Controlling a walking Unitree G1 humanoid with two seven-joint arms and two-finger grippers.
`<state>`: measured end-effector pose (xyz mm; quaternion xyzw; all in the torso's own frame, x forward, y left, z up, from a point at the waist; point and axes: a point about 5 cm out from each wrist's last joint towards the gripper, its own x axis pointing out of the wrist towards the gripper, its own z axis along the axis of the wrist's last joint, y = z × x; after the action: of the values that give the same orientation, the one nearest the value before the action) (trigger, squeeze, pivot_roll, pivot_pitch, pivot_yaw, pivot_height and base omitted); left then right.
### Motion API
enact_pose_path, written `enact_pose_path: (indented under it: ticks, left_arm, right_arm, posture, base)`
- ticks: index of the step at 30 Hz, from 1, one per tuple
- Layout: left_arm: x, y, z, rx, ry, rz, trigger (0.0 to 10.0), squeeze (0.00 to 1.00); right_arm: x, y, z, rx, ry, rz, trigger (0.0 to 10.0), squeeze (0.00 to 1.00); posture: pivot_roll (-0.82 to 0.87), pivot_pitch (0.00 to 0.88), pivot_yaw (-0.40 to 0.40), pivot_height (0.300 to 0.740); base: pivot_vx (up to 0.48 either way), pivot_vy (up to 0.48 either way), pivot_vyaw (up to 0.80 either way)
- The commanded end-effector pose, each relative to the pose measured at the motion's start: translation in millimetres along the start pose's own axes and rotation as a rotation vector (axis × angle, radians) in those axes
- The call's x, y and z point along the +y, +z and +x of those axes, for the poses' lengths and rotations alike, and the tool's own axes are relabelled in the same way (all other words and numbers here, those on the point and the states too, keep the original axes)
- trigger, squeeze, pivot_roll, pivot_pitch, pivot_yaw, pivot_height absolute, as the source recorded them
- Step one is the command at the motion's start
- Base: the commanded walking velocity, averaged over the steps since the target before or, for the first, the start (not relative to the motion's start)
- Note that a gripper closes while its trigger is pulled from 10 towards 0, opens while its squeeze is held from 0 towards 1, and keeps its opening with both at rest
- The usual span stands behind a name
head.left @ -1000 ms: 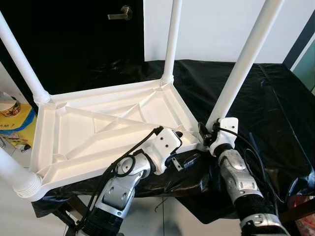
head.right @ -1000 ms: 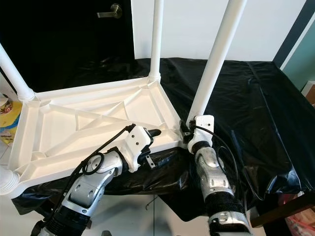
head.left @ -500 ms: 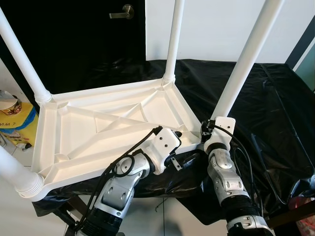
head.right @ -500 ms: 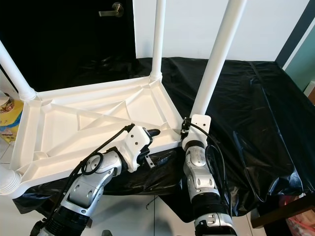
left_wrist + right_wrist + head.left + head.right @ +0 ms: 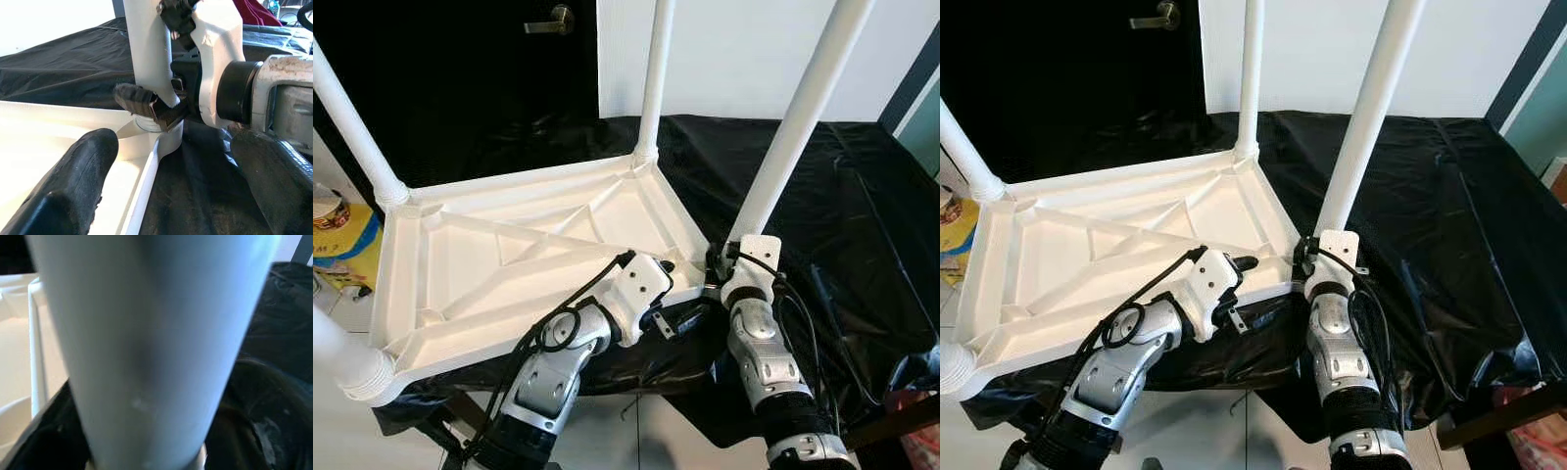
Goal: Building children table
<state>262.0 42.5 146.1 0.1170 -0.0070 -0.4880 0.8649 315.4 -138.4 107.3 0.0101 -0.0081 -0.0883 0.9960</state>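
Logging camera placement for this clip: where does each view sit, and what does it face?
Eye views: head, looking down at the upturned table; both arms show.
Left wrist view: along the left gripper toward the right gripper at the near-right leg.
Right wrist view: pressed close to that leg.
All share that leg.

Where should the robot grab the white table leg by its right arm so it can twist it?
Probably low on the table leg, just above the corner socket of the upside-down tabletop, coming from the robot's side. The leg is a smooth round tube standing nearly upright, so two fingers can pinch across it there. The right claw is already clamped at that spot, while the left claw sits at the tabletop's rim.
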Motion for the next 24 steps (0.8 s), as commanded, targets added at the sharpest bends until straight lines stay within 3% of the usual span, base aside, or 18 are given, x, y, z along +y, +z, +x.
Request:
enact_pose_path:
  ticks: [1, 3, 4, 5, 17, 24]
  left_arm:
    - [1.7, 0.1, 0.6, 0.004, 0.055, 0.000, 10.0, 0.00]
    - [1.4, -0.1, 0.7, 0.004, 0.053, 0.000, 10.0, 0.00]
    - [1.1, -0.5, 0.6, 0.005, 0.051, 0.000, 10.0, 0.00]
    - [0.9, -1.2, 0.5, 0.007, 0.049, 0.001, 10.0, 0.00]
    - [3.7, -5.8, -1.4, -0.030, 0.086, -0.045, 10.0, 0.00]
    - [-4.1, -16.7, -5.7, -0.011, 0.063, -0.002, 10.0, 0.00]
  right_arm:
    - [-3.5, -0.3, -2.1, -0.009, 0.031, 0.007, 10.0, 1.00]
    - [-7.5, 0.9, -2.5, -0.021, 0.066, 0.012, 10.0, 1.00]
    - [-12.0, 1.3, -3.6, -0.030, 0.113, 0.014, 10.0, 0.18]
    - [-16.8, 0.8, -5.2, -0.037, 0.165, 0.019, 10.0, 0.00]
    - [-40.0, -9.2, -10.3, -0.042, 0.429, -0.033, 10.0, 0.00]
    - [-46.1, -2.4, 3.3, -0.037, 0.614, -0.088, 10.0, 0.00]
  posture:
    - [-0.03, 0.000, -0.061, 0.740]
    - [-0.03, 0.000, -0.061, 0.740]
    - [-0.03, 0.000, -0.060, 0.740]
    - [-0.03, 0.000, -0.061, 0.740]
    - [-0.03, 0.000, -0.056, 0.740]
    - [-0.03, 0.000, -0.059, 0.740]
  base:
    - [0.000, 0.000, 0.00]
    - [0.000, 0.000, 0.00]
    - [0.000, 0.000, 0.00]
    - [0.000, 0.000, 0.00]
    - [0.000, 0.000, 0.00]
    - [0.000, 0.000, 0.00]
